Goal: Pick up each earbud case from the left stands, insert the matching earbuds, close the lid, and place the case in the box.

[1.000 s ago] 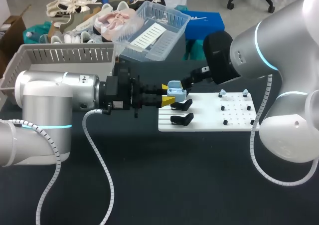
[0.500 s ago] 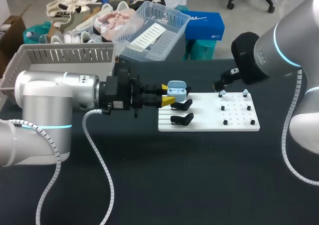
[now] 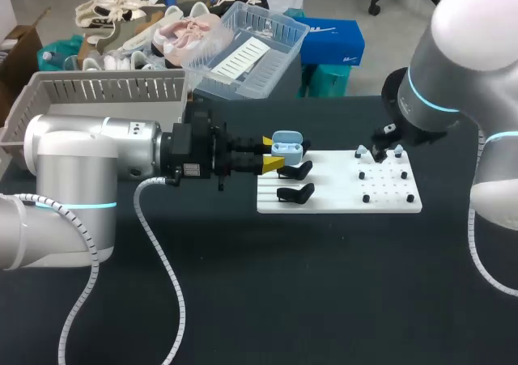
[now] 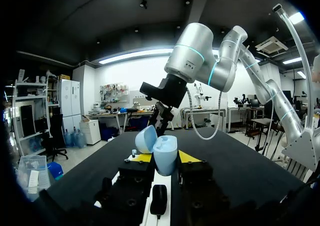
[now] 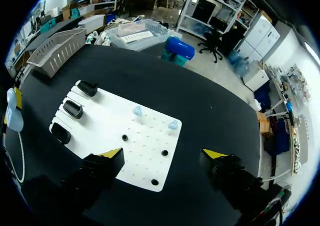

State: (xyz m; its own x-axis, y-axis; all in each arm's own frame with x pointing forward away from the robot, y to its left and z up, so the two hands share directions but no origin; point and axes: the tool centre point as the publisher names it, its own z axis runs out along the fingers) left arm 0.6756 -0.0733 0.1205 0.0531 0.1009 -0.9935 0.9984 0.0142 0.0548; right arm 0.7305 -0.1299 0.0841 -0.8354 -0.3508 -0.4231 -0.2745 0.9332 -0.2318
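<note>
My left gripper [image 3: 275, 153] is shut on a light blue earbud case [image 3: 286, 146] and holds it level above the left end of the white board [image 3: 340, 197]. In the left wrist view the case [image 4: 165, 156] sits between the yellow tips with its lid [image 4: 145, 139] swung open. My right gripper [image 3: 379, 151] hangs over the board's far right part. In its own view the right gripper [image 5: 162, 153] stands wide open and empty above two pale blue earbuds [image 5: 137, 110] [image 5: 172, 124]. Black stands [image 5: 73, 108] line the board's left side.
A grey slatted basket [image 3: 97, 98] stands at the back left of the table, with a clear plastic bin [image 3: 243, 49] behind it. Small black pegs [image 3: 366, 197] dot the right half of the board. Dark tabletop [image 3: 283, 300] stretches in front of the board.
My right arm has pulled away from the held case and swung right, ending over the earbuds on the board. The left arm and the case have stayed put.
</note>
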